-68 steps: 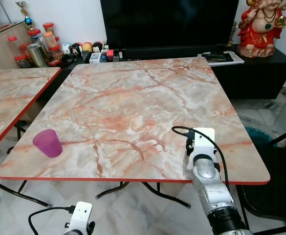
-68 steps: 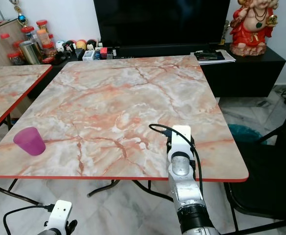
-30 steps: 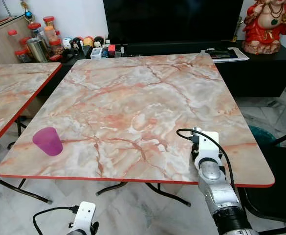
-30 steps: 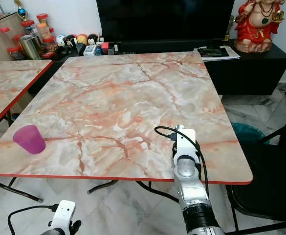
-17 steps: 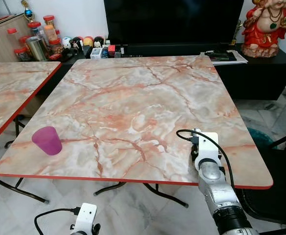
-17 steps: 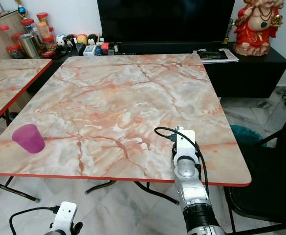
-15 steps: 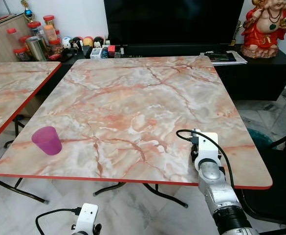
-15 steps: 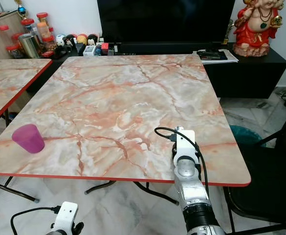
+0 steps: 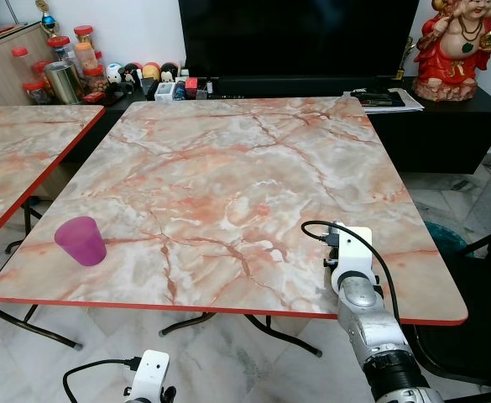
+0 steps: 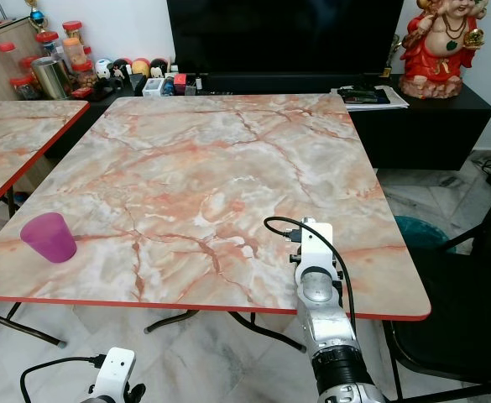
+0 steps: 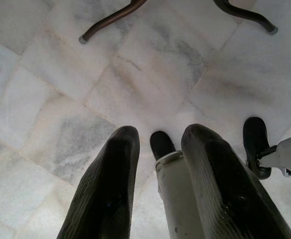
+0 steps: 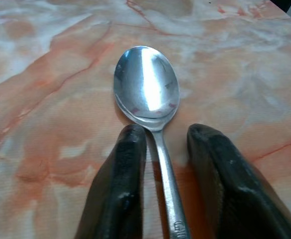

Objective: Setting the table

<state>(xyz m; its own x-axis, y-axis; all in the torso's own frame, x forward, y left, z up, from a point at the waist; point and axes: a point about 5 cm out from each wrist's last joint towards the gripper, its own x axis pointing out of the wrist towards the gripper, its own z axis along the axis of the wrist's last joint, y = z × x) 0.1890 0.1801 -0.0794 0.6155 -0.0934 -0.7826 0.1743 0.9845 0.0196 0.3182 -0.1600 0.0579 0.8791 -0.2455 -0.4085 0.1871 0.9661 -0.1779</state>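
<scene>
Right wrist view: right hand [image 12: 166,149] rests open astride one spoon [image 12: 147,94] near the table's [image 9: 228,168] front-right edge. One purple cup [image 9: 80,241] stands at the front-left corner, broad bare marble between. Left hand [image 11: 157,149] hangs open over the floor [image 11: 150,69].

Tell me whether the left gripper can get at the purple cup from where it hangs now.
Probably not yet: the left gripper hangs below the table edge, over the floor, while the purple cup stands on top.

This is a living room in a home. A big black TV [image 9: 300,38] stands on a low cabinet [image 9: 446,117] behind a marble-look table [image 9: 228,168]. Jars [image 9: 60,67] and a red statue [image 9: 459,46] sit nearby.
</scene>
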